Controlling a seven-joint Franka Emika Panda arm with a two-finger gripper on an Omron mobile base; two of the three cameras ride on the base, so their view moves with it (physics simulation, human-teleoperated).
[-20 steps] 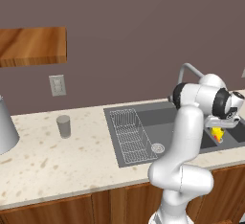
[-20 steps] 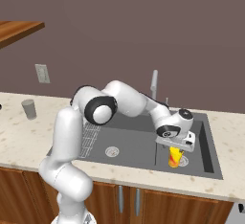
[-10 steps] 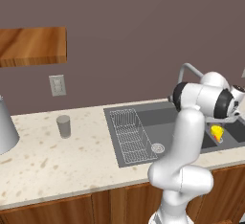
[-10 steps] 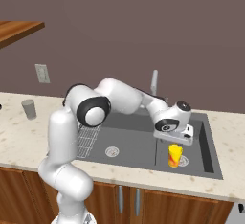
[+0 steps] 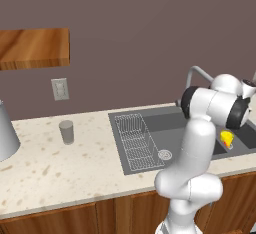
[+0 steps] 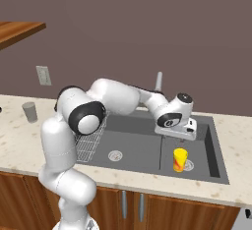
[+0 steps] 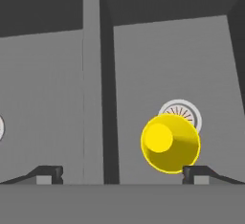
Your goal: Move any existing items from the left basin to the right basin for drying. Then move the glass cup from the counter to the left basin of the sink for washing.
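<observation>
Beige speckled stone counter (image 5: 75, 163) on wooden cabinets, plain mauve wall behind; dark grey matte sink (image 6: 147, 148) with a curved faucet (image 6: 159, 81); gripper (image 6: 183, 136) parked above the right basin (image 6: 189, 148), jaws wide apart, gripping nothing; yellow red-banded cup (image 6: 180, 160) upright just below it by the drain; translucent glass cup (image 5: 66, 131) way off left, past the racked left basin (image 6: 128, 143).

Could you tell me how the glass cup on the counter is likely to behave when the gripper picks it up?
The glass cup looks smooth and handleless, so it may slip in a light grip. It stands upright and taller than wide, so a sideways nudge could tip it. Once on its side it would probably roll.
</observation>
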